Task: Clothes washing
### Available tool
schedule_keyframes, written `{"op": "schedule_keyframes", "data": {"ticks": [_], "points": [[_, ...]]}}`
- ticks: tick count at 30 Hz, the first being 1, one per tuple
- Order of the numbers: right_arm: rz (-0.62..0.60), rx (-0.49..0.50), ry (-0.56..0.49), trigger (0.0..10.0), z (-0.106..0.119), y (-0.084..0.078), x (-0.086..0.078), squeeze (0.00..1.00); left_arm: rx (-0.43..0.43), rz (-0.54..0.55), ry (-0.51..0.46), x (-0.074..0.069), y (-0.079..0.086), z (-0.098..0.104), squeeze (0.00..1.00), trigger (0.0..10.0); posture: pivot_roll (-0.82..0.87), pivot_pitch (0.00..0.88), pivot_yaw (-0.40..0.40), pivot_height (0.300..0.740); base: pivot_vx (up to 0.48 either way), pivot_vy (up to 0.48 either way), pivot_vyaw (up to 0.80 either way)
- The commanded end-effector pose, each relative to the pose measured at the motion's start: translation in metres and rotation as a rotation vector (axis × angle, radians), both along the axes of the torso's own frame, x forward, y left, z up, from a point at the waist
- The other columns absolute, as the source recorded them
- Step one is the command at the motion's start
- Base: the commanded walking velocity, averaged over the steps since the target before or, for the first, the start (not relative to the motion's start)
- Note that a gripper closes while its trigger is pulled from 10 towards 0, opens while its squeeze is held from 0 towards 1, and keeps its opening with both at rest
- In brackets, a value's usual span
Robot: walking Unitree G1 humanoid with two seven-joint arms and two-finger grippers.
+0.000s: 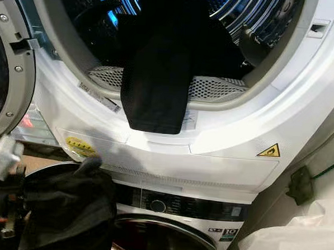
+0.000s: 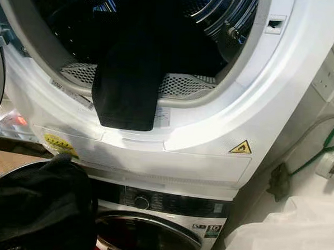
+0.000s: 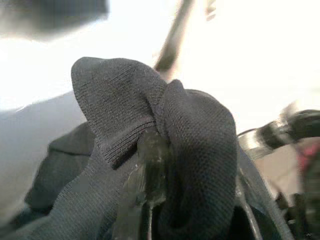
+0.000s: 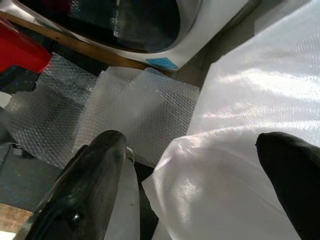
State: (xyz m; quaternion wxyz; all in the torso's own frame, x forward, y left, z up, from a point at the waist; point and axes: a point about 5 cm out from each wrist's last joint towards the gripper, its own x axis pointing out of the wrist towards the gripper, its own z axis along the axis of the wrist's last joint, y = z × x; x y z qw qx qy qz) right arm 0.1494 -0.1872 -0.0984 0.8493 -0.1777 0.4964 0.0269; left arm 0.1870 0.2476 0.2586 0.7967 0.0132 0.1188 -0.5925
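Left gripper [image 3: 150, 175] clamped on a dark garment [image 1: 67, 209], low at seven o'clock.

Lift it to twelve o'clock, over the drum rim [image 1: 213, 96], past the black cloth [image 1: 155, 85] draped across the lip, and push deep. Your right gripper [image 4: 200, 170] hangs idle, fingers spread wide over white plastic sheeting [image 4: 250, 100]. The garment partly hides your left fingers.

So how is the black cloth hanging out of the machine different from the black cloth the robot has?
The black cloth in the drum lies flat and smooth, draped over the door rim; the black cloth in the left gripper is bunched up. The draped cloth sits high in the upper machine; the held cloth hangs lower, before the lower machine. Nothing grips the draped one; fingers pinch the other. Both are dark knit fabric.
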Motion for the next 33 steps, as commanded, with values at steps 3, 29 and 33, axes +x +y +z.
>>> {"op": "schedule_keyframes", "data": {"ticks": [3, 29, 33], "points": [[0.001, 0.014, 0.004, 10.0, -0.001, 0.003, 0.000, 0.00, -0.079, -0.146, -0.001, -0.002, -0.017, 0.015, 0.00, 0.0, 0.17, 0.000, 0.043, 0.740, 0.000, 0.000, 0.00], [-0.020, 0.037, -0.034, 10.0, 0.004, 0.007, 0.012, 0.00, -0.718, 0.276, -0.806, 0.152, -0.069, 0.209, 0.00, 0.0, 0.12, 0.000, 0.042, 0.740, 0.000, 0.000, 0.00], [-0.031, 0.037, -0.039, 10.0, 0.004, 0.006, 0.011, 0.00, -0.572, 0.547, -0.832, 0.184, -0.069, 0.192, 0.00, 0.0, 0.10, 0.000, 0.045, 0.740, 0.000, 0.000, 0.00]]}}
